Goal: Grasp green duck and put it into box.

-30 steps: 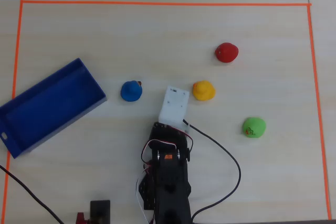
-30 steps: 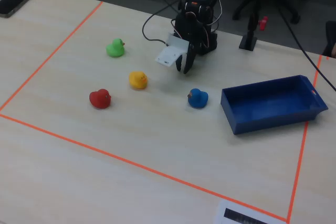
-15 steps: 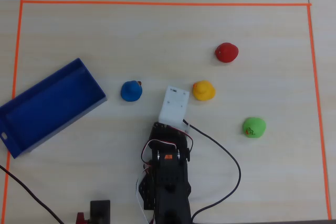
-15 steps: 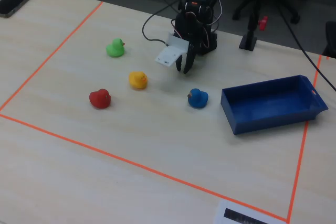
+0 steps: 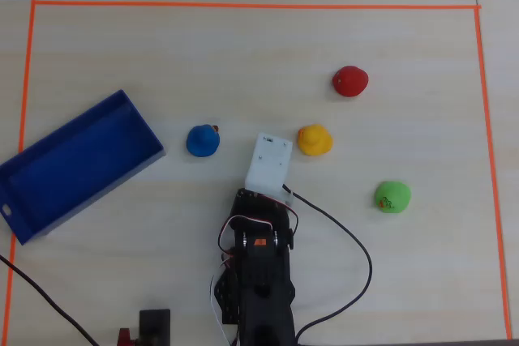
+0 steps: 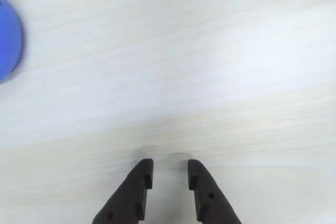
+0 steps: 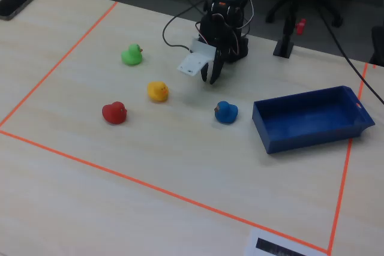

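Overhead view – green duck (image 5: 392, 197) unmarked, no readable txt.

The arm (image 5: 259, 281) is black, with an orange patch on top and thin red, white and black cables (image 5: 340, 232) looping around it. A white boxy block (image 5: 269, 164) sits near its front. The hand (image 6: 169, 176) has two dark, tapered fingers (image 6: 137, 187) with small screw holes.

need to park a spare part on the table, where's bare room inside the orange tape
Free: the strip along the far tape line, above the blue duck and red duck in the overhead view; also the corner below the green duck. Crowded: the middle, where the gripper hangs between the blue and yellow duck; the box fills the left.
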`<state>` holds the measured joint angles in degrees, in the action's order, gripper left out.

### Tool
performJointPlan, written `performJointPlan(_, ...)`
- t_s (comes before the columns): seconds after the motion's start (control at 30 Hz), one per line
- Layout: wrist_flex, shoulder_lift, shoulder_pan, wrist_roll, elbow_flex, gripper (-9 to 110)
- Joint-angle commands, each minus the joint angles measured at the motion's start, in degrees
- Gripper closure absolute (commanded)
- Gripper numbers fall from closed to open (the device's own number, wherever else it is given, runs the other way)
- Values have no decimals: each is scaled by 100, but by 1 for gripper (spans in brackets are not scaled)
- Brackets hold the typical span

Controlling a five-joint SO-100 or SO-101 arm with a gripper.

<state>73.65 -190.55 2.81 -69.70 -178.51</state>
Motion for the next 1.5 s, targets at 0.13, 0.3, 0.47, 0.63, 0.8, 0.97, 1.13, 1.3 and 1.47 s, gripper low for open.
performJointPlan(0.13,123,88,35,-70,26,94)
performJointPlan(0.3,105,88,44,-123,26,101)
performJointPlan(0.47,-396,211,387,-141,141,101)
performJointPlan(0.63,-1020,1266,1327,-149,1336,96)
performJointPlan(0.8,-510,3146,2276,-422,3718,87)
performJointPlan(0.97,-668,4412,3313,-624,5616,79)
performJointPlan(1.13,-1811,5273,4447,-923,6284,73)
performJointPlan(1.3,-2742,6170,5335,-1494,6179,72)
performJointPlan(1.47,-3507,6996,6073,-2048,6073,72)
